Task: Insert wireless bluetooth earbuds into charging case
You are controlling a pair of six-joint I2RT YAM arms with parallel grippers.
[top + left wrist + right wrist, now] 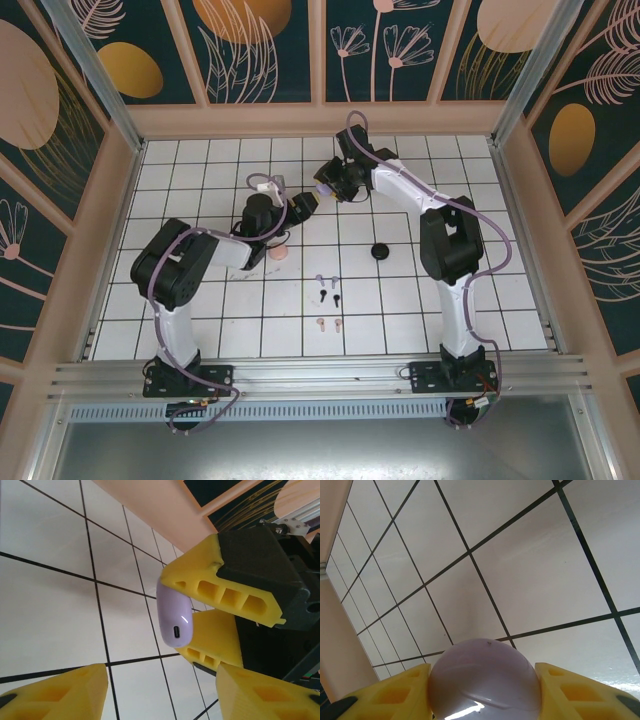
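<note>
My right gripper [483, 676] is shut on a lilac charging case [485, 655], held closed above the white grid table. In the left wrist view the same case [173, 614] sits between the right gripper's yellow fingers [220, 587], charging port toward the camera. My left gripper [162, 692] stands open just beside the case, nothing between its fingers. From above, the left gripper [301, 207] and right gripper [324, 187] nearly meet at the back middle. Lilac earbuds [327, 279], black earbuds [331, 297] and pink earbuds [330, 323] lie in pairs near the table's front middle.
A pink case [279, 252] stands under the left arm's wrist. A black case [379, 251] lies right of centre. Wooden walls [320, 120] enclose the table on three sides.
</note>
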